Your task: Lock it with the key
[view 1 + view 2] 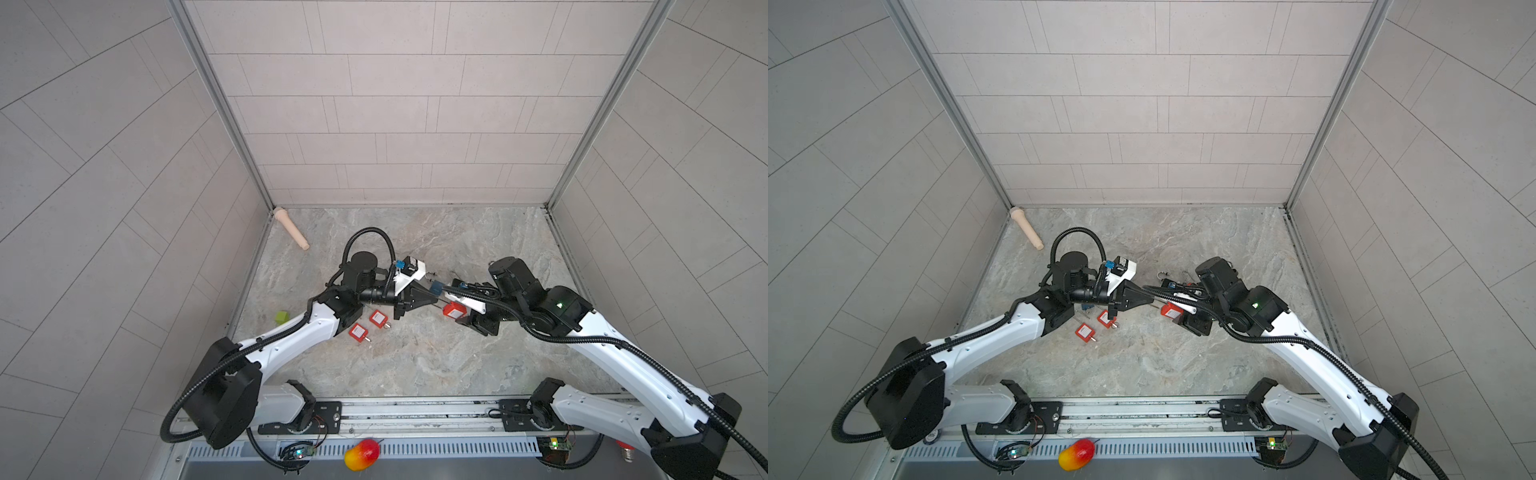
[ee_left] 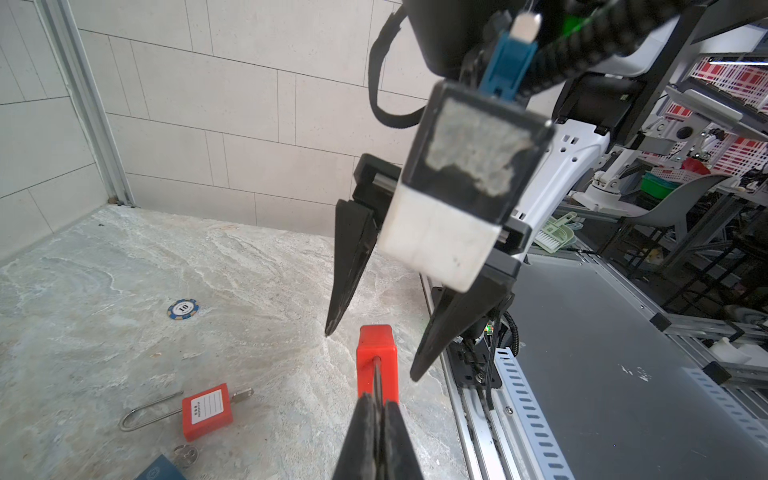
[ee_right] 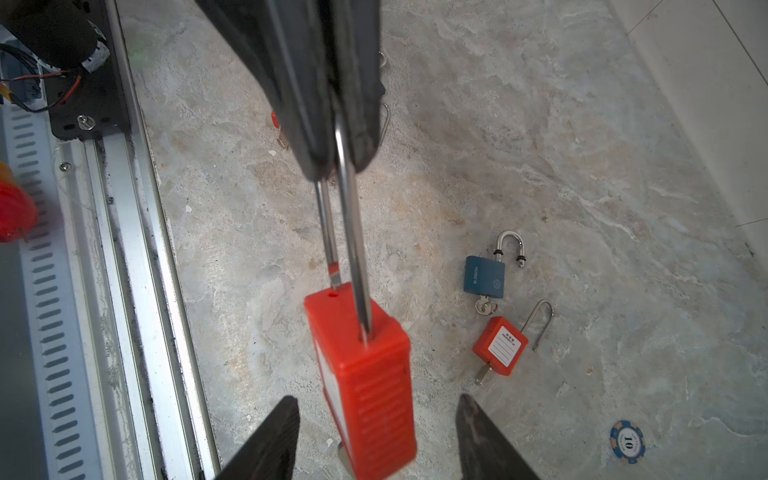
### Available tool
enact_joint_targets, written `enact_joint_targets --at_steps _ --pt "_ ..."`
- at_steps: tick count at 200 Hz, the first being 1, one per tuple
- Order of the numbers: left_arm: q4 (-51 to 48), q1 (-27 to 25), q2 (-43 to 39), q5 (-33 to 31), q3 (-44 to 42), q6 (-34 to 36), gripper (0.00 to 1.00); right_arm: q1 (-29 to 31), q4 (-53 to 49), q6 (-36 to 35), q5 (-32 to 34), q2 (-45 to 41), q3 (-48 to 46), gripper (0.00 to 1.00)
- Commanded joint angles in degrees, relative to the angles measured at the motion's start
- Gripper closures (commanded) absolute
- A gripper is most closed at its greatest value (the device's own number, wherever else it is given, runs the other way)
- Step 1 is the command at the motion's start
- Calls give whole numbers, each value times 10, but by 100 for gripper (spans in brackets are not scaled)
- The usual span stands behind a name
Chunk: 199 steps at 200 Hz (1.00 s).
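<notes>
My left gripper is shut on the steel shackle of a red padlock and holds it above the marble floor. The shackle's short leg ends just above its hole in the body. A silver key sticks out of the body's far end, partly hidden. My right gripper is open, one finger on each side of the red body, touching neither side. In both top views the two grippers meet mid-table at the padlock.
On the floor lie a blue padlock with its key, a second red padlock and a poker chip. Two red padlocks sit under the left arm. A beige peg lies back left.
</notes>
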Motion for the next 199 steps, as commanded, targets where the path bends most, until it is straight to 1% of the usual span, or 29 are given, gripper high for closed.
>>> enact_joint_targets --at_steps 1,26,50,77,103,119,157,163,170,177,183,192,199 --pt "37 -5 -1 14 21 -6 100 -6 21 -18 -9 5 -4 41" --pt "37 -6 -5 13 19 -6 100 -11 30 -25 -24 6 -8 46" --pt "37 -8 -8 14 18 -5 100 -13 34 -31 -51 2 -12 55" --pt "37 -9 -8 15 17 -4 100 -12 39 -31 -72 -4 -20 62" --pt "37 -9 -7 15 18 -3 100 -13 29 -34 -82 -9 -20 72" --pt "36 -9 -6 17 18 -2 100 -13 25 -37 -84 -11 -19 73" --pt "27 -9 -6 16 18 5 100 -12 15 -38 -88 -11 -14 82" --pt "25 -9 -7 13 18 7 96 -13 12 -37 -89 -10 -12 84" --pt "16 -9 -10 12 19 14 89 -13 8 -38 -90 -9 -11 86" --pt "-8 -9 -14 5 22 32 78 -13 3 -37 -92 -8 -9 87" --pt "-37 -9 -20 0 28 55 72 -13 -3 -37 -92 -7 -6 87" --pt "-92 -9 -28 -7 40 97 65 -14 -16 -40 -93 -6 0 88" --pt "-133 -9 -33 -14 51 138 63 -13 -26 -41 -93 -5 5 89"
